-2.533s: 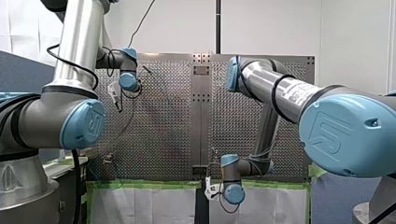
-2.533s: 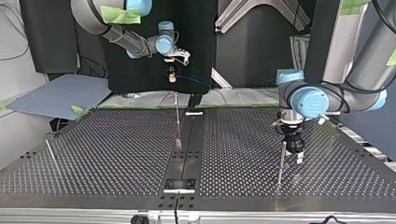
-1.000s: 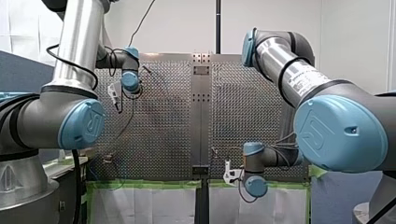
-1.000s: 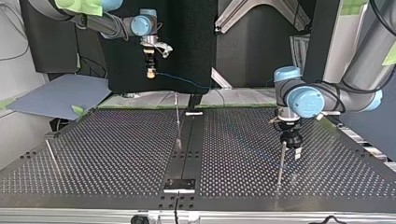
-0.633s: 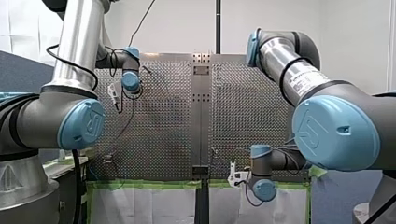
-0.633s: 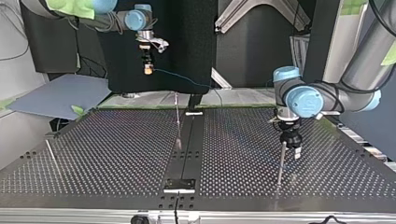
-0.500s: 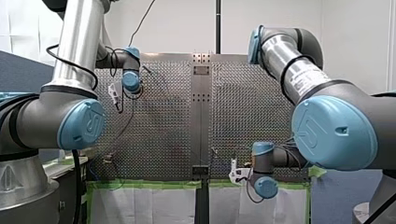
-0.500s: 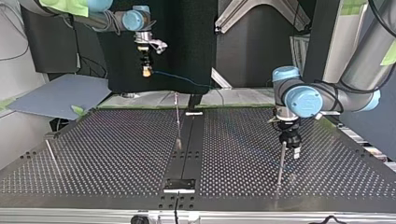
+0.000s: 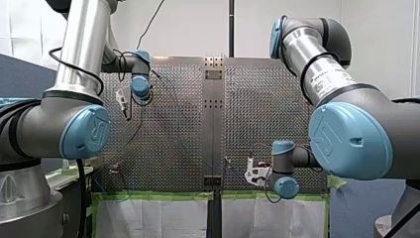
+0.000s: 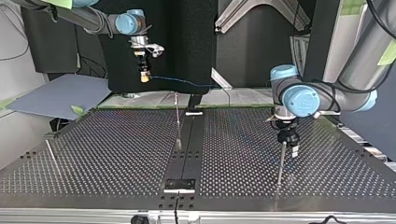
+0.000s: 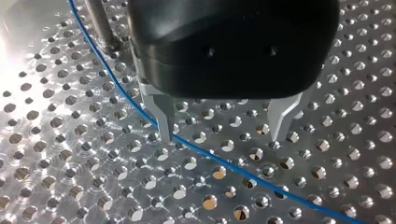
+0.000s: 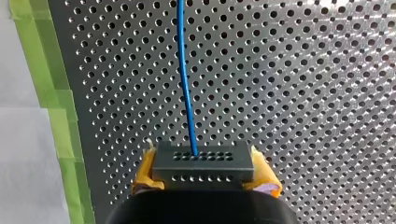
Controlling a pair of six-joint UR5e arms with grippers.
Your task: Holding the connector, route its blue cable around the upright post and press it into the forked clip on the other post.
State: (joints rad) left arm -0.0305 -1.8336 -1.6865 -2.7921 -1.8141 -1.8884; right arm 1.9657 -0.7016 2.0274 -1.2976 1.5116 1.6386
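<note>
And the right jaws are clamped on the connector, held high off the worktop, probably to draw the blue cable straight, while the left jaws hang wide apart just over that cable beside a post, seemingly ready to steer it.

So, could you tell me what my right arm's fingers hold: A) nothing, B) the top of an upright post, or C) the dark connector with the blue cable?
C: the right wrist view shows the dark connector clamped between the yellow pads of the right gripper, the blue cable running out of its face.
</note>
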